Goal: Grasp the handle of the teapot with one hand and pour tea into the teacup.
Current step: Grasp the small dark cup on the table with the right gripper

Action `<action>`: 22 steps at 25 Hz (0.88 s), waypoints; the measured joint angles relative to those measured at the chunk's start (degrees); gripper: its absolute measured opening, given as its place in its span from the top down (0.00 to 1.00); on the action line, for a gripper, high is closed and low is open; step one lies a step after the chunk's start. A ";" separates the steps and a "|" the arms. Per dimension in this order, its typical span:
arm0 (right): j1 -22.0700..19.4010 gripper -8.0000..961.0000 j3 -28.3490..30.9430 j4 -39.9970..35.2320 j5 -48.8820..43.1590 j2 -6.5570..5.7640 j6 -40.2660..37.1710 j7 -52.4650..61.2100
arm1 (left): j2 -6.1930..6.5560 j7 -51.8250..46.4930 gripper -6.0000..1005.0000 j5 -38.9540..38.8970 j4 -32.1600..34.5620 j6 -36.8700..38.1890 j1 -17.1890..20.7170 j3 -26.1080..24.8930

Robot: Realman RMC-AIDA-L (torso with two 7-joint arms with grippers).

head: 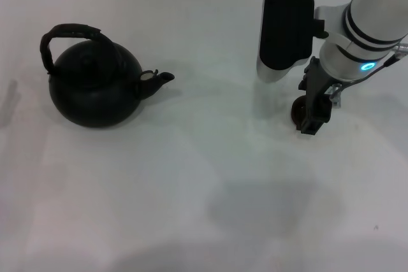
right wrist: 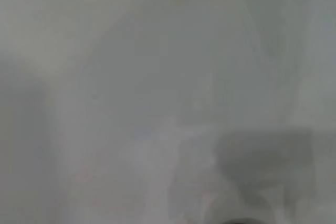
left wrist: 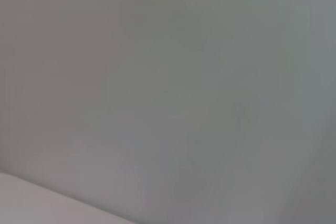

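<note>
On the left of the white worktop in the head view you will find the large round dark green-black teapot, standing upright with its short spout pointing toward the right arm's side. The rough dark-brown wrapped handle arches over the pot's top, and nothing touches it. Well apart from the teapot, on the right, the right gripper hangs from the white arm with its dark fingers pointing down at the worktop. The tiny round black teacup sits right at those fingers, mostly hidden behind them; only its left edge shows. You cannot tell from this view how far the fingers are spread, or whether they grip the cup or merely stand against it. The right wrist view shows only blurred pale worktop with a dark sliver at its edge. The left gripper does not appear in any view; its wrist view shows a plain pale surface.
</note>
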 joint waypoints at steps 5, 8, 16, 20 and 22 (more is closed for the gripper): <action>0.15 0.13 -0.29 1.11 -0.12 0.00 0.35 -0.03 | 0.00 0.00 0.12 -0.41 0.00 0.00 0.00 0.00; 0.24 0.12 -0.35 1.55 -0.12 0.00 0.60 -0.03 | 0.00 0.00 0.12 -0.53 0.00 0.00 0.06 0.00; 0.21 0.13 -0.38 2.98 -0.12 0.00 1.45 -0.03 | 0.00 0.00 0.12 -0.61 0.00 0.00 0.00 0.00; 0.13 0.13 -0.35 3.83 -0.04 0.00 2.20 -0.02 | 0.00 0.00 0.12 -0.61 0.00 0.00 0.03 0.00; -0.05 0.13 -0.34 3.91 -0.01 0.00 2.42 -0.02 | -0.04 0.00 0.12 -0.66 0.00 0.00 0.09 0.00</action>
